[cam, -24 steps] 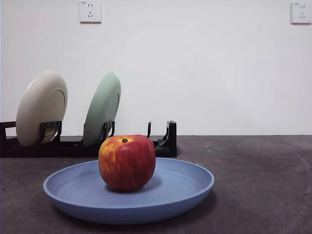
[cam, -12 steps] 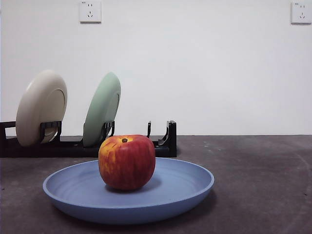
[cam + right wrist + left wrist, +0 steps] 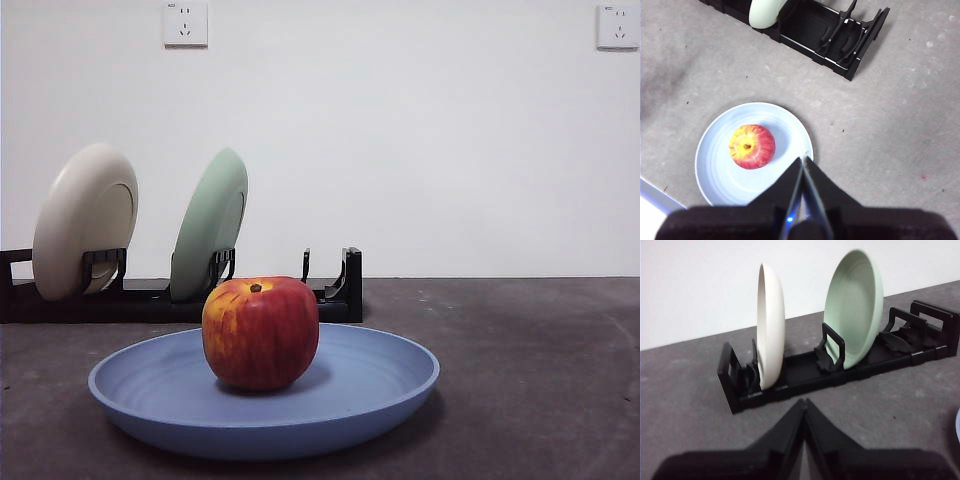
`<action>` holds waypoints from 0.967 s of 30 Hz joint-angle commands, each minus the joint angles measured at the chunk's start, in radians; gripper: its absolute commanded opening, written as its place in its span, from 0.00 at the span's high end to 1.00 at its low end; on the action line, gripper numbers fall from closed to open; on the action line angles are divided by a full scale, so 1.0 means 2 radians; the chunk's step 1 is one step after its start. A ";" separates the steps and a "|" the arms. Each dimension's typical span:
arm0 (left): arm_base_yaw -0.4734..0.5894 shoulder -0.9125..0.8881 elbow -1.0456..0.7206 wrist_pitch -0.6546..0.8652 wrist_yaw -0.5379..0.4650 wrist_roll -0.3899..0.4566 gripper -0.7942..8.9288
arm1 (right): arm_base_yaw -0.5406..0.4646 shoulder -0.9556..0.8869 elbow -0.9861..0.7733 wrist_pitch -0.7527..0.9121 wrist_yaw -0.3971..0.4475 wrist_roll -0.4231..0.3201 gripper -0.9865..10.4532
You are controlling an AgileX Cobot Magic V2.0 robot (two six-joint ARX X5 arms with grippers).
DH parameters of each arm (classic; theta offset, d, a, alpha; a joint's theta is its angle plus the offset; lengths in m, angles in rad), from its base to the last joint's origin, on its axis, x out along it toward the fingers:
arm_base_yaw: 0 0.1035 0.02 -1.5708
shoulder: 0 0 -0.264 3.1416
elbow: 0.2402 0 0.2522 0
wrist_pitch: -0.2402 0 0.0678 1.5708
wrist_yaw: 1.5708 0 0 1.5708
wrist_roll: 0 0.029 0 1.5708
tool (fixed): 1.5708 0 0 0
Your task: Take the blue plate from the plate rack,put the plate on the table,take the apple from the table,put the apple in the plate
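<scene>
The round red, yellow-streaked apple point(image 3: 260, 333) sits in the wide matte periwinkle-blue plate point(image 3: 366, 391) on the dark grey bench point(image 3: 530, 380), near the long black rack point(image 3: 338, 293). Both grippers, left point(image 3: 804, 404) and right point(image 3: 802, 162), have fingers together, holding nothing.

Bright even light, soft shadows, sharp focus, near hands blurred

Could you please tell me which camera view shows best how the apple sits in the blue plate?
The right wrist view: it looks down on the apple, left of centre in the plate. The front view shows it only side-on; the left wrist view misses the apple, catching a sliver of plate at most.
</scene>
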 commanded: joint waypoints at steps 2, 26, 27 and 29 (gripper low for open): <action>0.006 -0.039 -0.008 -0.051 -0.004 -0.015 0.92 | 0.000 0.002 0.000 0.002 0.003 0.003 0.91; 0.028 -0.082 -0.008 -0.122 -0.003 -0.040 0.92 | 0.000 0.002 0.000 0.002 0.004 0.003 0.91; 0.028 -0.080 -0.008 -0.122 -0.003 -0.040 0.92 | 0.000 0.002 0.000 0.002 0.004 0.003 0.91; 0.028 -0.076 -0.008 -0.122 -0.003 -0.040 0.92 | 0.000 0.002 0.000 0.002 0.003 0.003 0.91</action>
